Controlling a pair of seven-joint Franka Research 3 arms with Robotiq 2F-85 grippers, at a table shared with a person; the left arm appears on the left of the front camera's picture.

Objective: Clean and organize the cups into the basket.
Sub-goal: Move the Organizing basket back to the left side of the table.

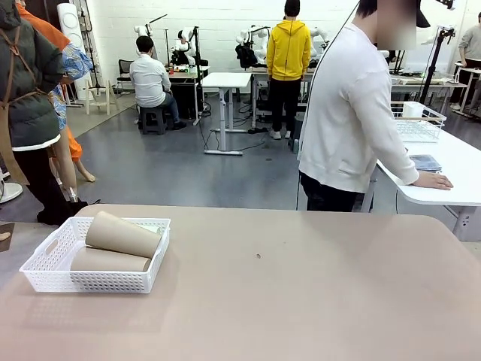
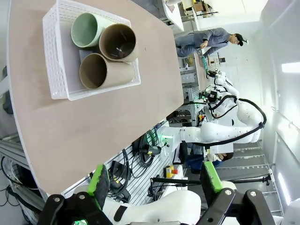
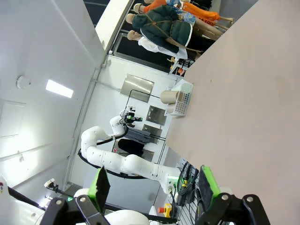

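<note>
The white lattice basket (image 1: 56, 280) sits at the table's back left with cups lying on their sides in it. Two tan-brown cups show in the front view, one (image 1: 124, 234) resting on top of another (image 1: 109, 261). The left wrist view looks into the basket (image 2: 56, 56) from high up: a mint green cup (image 2: 86, 30) and two tan-brown cups (image 2: 118, 43) (image 2: 96, 71) lie with their mouths toward me. My left gripper (image 2: 152, 182) is open and empty, far from the basket. My right gripper (image 3: 152, 183) is open and empty too, with the basket (image 3: 180, 101) small in the distance.
A person in a white top (image 1: 349, 113) stands at the table's far right side, one hand (image 1: 434, 180) on a neighbouring white table (image 1: 451, 162) that carries an open-grid basket (image 1: 417, 120). The tan tabletop (image 1: 301, 293) stretches right of the basket.
</note>
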